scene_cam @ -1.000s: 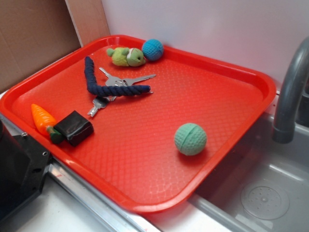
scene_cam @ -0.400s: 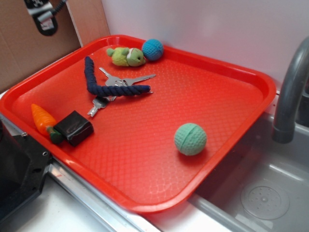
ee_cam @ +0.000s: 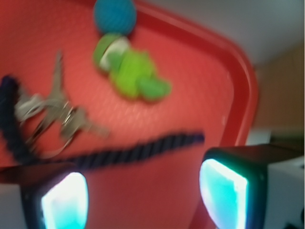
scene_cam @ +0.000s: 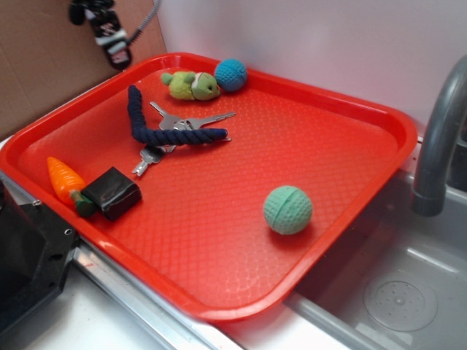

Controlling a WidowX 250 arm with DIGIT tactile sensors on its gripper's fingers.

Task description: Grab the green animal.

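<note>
The green animal [scene_cam: 192, 85] is a small yellow-green plush with a pale patch. It lies at the far corner of the red tray [scene_cam: 343, 131], touching the teal-blue crocheted ball [scene_cam: 230, 74]. The wrist view shows the green animal [ee_cam: 131, 71] above centre, ahead of the fingers. My gripper [scene_cam: 111, 42] hangs in the air at the upper left, left of the plush and above the tray's far-left rim. In the wrist view the gripper [ee_cam: 143, 195] is open, its two glowing pads wide apart with only tray between them.
A navy rope toy [scene_cam: 157, 125] lies over a bunch of keys [scene_cam: 171, 124] mid-tray. A toy carrot [scene_cam: 63, 179] and a black block [scene_cam: 112, 192] sit at the near-left edge. A mint ribbed ball [scene_cam: 287, 209] rests near the right. A grey faucet [scene_cam: 438, 138] and sink stand right.
The gripper came into the exterior view at the top left and has moved right and down toward the tray's far corner. Nothing on the tray has moved.
</note>
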